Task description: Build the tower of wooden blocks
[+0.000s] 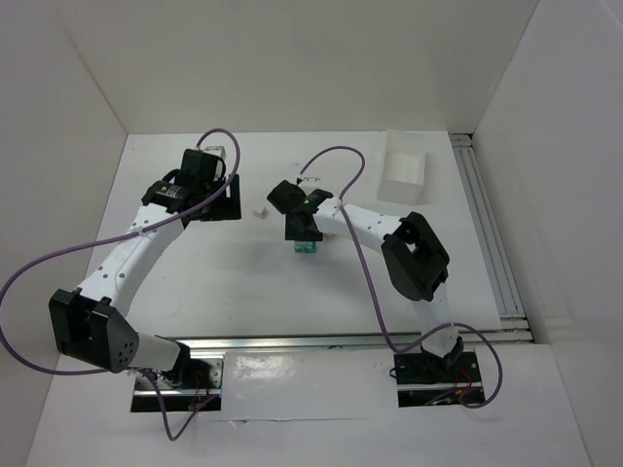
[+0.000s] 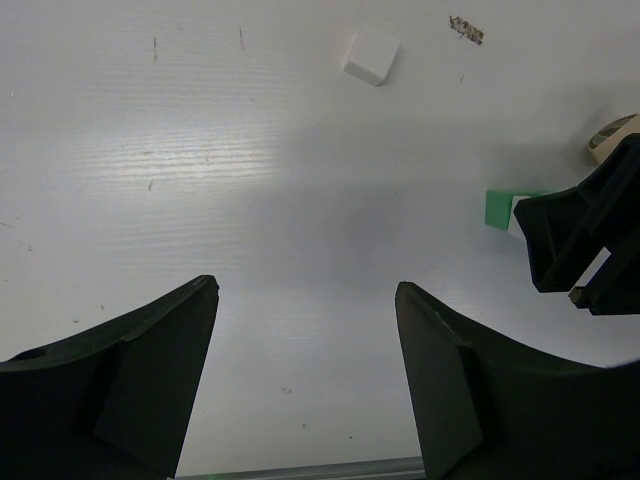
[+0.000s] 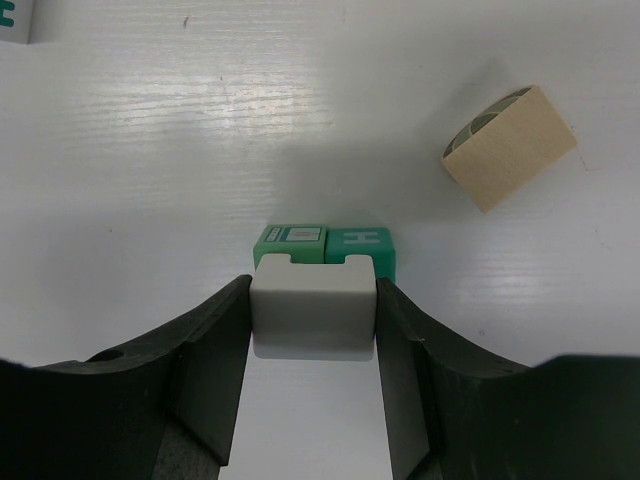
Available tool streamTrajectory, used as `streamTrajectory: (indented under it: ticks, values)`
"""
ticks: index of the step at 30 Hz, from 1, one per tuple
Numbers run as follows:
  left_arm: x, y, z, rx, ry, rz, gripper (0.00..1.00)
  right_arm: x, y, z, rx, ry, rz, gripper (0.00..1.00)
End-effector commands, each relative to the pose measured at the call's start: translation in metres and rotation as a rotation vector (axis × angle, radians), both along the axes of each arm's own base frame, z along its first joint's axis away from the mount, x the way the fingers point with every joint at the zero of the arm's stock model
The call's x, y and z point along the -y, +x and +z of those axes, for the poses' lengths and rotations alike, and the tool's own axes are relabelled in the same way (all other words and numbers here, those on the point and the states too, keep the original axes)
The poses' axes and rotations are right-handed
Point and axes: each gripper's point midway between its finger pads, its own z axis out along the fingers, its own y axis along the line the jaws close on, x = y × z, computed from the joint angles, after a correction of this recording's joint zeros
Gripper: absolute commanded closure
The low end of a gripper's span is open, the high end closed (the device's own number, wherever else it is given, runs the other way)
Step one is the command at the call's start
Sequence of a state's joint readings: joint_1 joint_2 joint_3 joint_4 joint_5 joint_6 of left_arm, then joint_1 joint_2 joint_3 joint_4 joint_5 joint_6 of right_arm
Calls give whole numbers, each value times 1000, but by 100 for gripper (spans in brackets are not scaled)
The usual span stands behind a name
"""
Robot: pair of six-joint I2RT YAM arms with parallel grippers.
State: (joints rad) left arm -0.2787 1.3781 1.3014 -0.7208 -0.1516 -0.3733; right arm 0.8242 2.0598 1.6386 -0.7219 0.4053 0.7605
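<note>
My right gripper [image 3: 312, 284] is shut on a pale grey-white notched block [image 3: 312, 308]. It holds the block just above and in front of two teal-green cubes [image 3: 325, 245] that stand side by side on the table. A pale tan rounded piece [image 3: 510, 146] lies on its side to their right. In the top view the right gripper [image 1: 304, 232] hovers over the green cubes [image 1: 307, 250]. My left gripper [image 2: 305, 288] is open and empty, left of the cubes [image 2: 498, 208].
A small white cube [image 2: 372, 55] lies on the table between the arms. The same cube, with a teal letter [image 3: 14, 20], shows at the far left of the right wrist view. A clear plastic tray [image 1: 405, 167] stands at the back right.
</note>
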Motion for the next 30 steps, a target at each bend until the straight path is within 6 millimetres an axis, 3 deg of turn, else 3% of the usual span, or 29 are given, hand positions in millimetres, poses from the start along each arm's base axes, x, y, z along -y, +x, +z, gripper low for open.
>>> streamTrajectory:
  ticks: [1,12,17,30]
  values:
    - [3,3,7,32,-19,8,16,-1,7,9,29,-8,-10,55]
    - [3,3,7,32,-19,8,16,2,7,5,22,-27,-14,54]
    - [3,3,7,32,-19,8,16,-2,10,17,47,0,-14,54]
    - [5,3,3,21,-23,2,16,1,10,17,47,-13,-18,54]
